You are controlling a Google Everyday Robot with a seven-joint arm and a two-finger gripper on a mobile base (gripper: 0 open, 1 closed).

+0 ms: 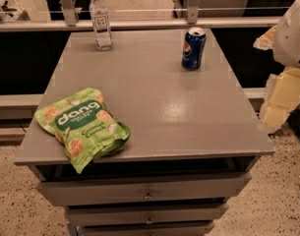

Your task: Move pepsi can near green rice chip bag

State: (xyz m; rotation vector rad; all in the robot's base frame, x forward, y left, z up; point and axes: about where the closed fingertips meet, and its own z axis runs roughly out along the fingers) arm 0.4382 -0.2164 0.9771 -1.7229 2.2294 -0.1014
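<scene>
The pepsi can (194,48), dark blue with a silver top, stands upright at the back right of the grey table top (164,107). The green rice chip bag (83,127), bright green with white "dang" lettering, lies flat at the front left corner, slightly over the edge. My gripper (281,100) is at the right edge of the view, beside the table's right side and off the top. It is well to the right of the can and touches nothing. The white arm (293,33) rises above it.
A clear plastic water bottle (101,19) stands upright at the back left of the table. The table is a cabinet with drawers (147,193) below the front edge. A rail and glass partition (139,23) run behind it. Speckled floor lies around.
</scene>
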